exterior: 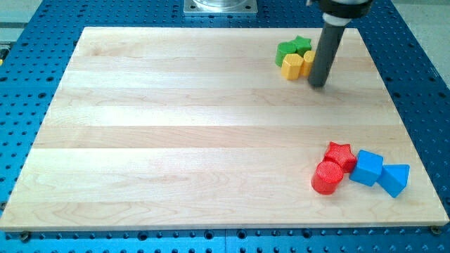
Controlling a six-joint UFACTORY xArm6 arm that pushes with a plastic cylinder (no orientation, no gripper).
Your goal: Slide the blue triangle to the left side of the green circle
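Nearest the view's bottom, a cluster of four blocks sits at the lower right of the wooden table point(176, 126): from left to right, a red cylinder point(326, 177), a red star point(339, 154) touching it from above, a blue cube point(366, 167) just beside the star, and the blue triangle point(395, 179) touching the cube at the cluster's right end, close to the table's right edge. Well apart, toward the view's top right, a second cluster holds a green circle point(286, 51) at its left, a green star point(302, 44) behind, a yellow hexagon-like block point(292, 67) in front, and another yellow block point(309, 61) partly hidden by the rod. My tip point(318, 85) rests on the table just right of this upper cluster, far above the blue triangle. No gripper is fitted, so nothing is held.
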